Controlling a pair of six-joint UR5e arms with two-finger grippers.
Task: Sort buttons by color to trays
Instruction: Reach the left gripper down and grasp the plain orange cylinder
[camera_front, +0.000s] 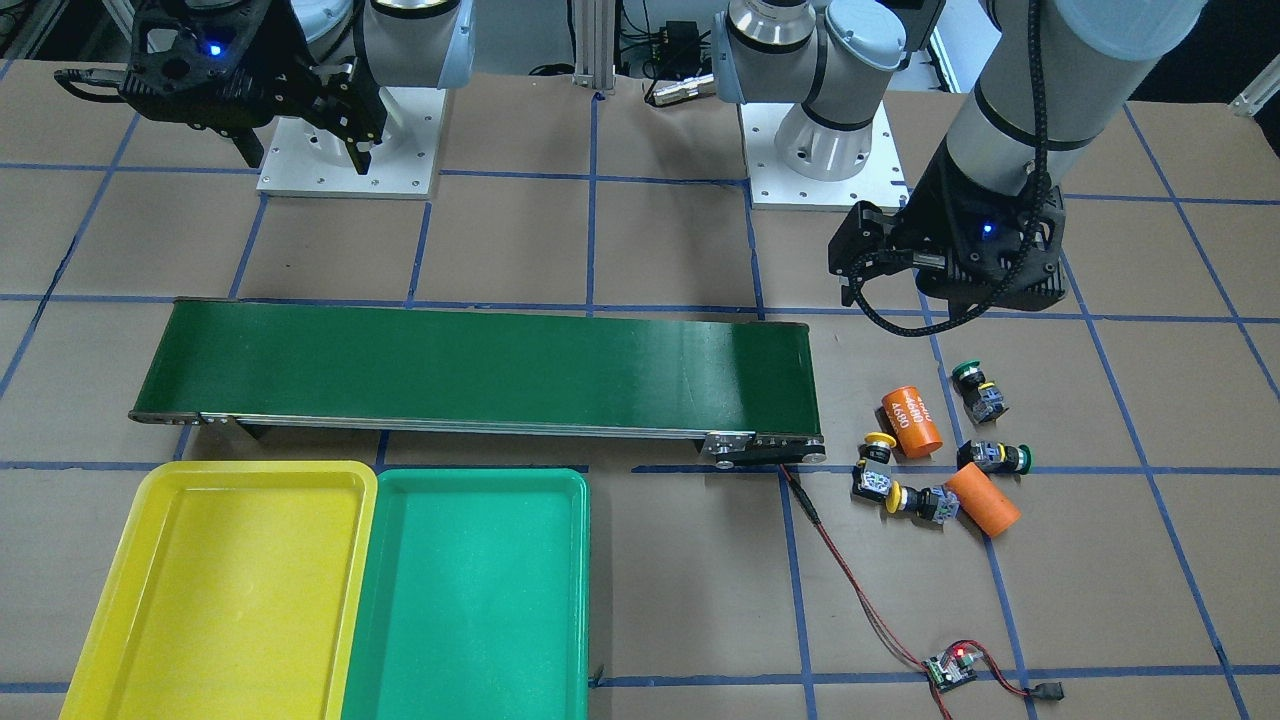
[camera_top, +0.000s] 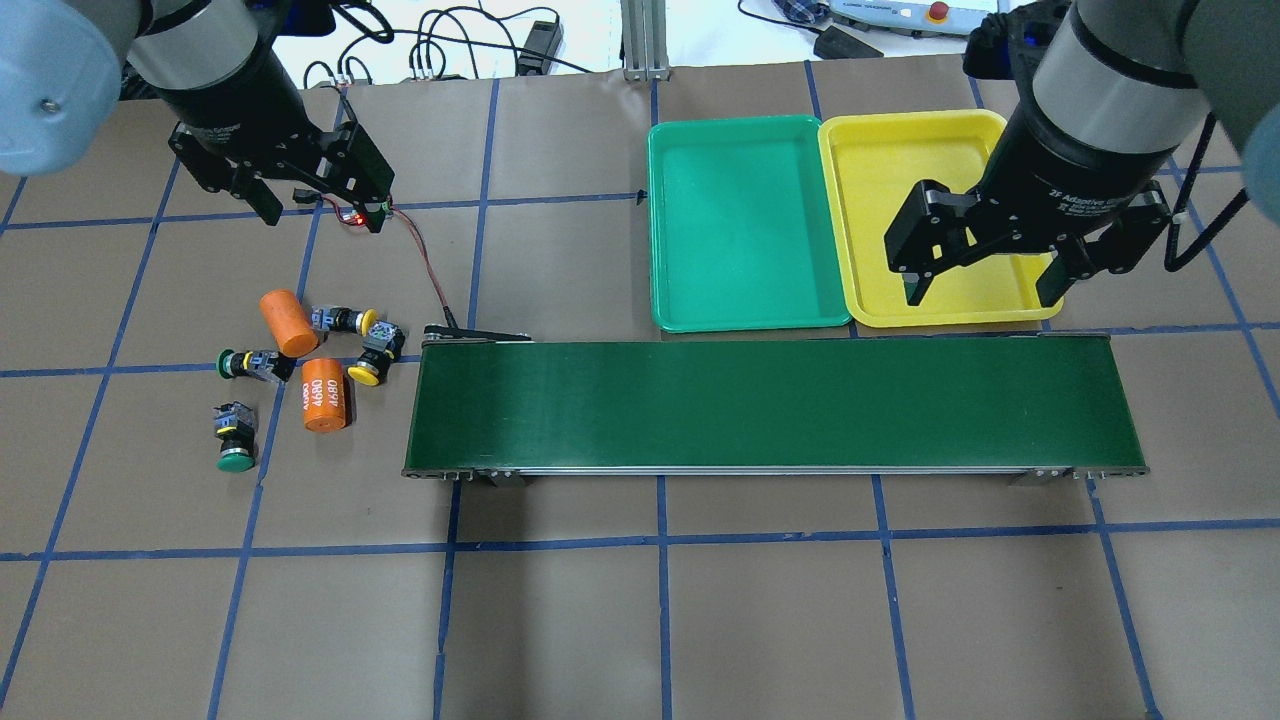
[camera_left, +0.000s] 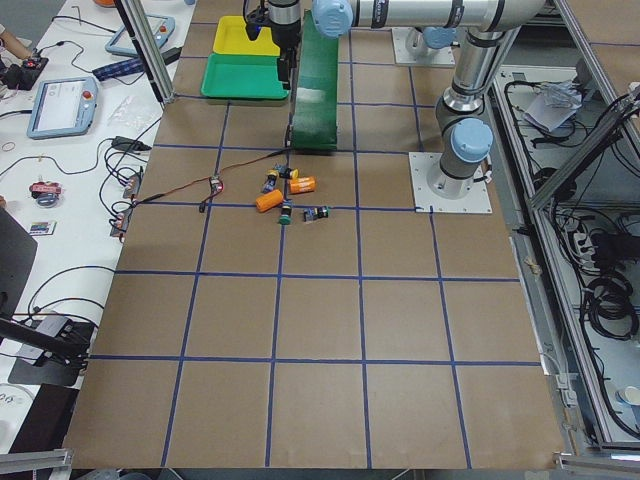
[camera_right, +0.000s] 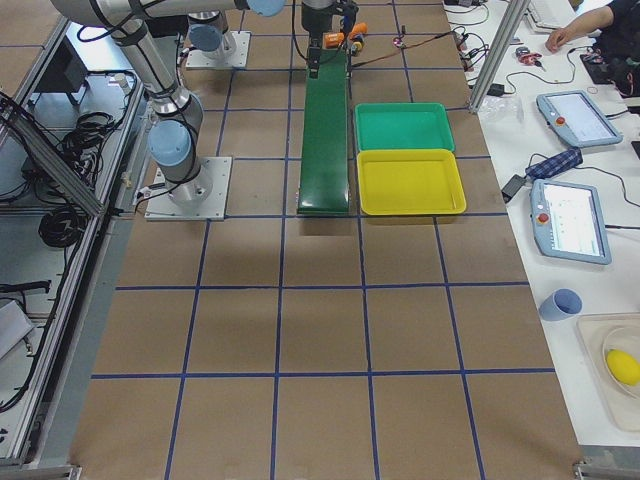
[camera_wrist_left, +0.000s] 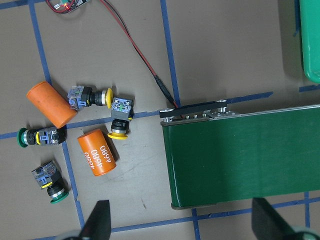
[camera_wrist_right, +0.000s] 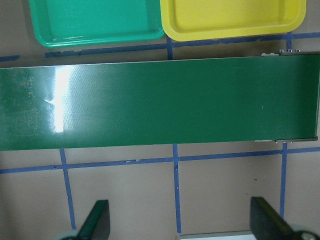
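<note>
Left black two-finger gripper (camera_top: 322, 208): hangs spread wide, empty | yellow-capped black-and-grey push-button (camera_top: 374, 355): lies below, axis crosswise to finger line | right gripper (camera_top: 982, 288): spread, farther

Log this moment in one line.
left gripper open | right gripper open | yellow-capped push-buttons, green-capped push-buttons unsorted | yellow plastic tray empty | green plastic tray empty

overhead and front views face each other; wrist cameras look straight down, sharing the belt (camera_wrist_left: 240, 155).

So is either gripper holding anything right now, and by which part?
Nothing is held: left gripper and right gripper are both open and empty; the buttons lie on the table.
</note>
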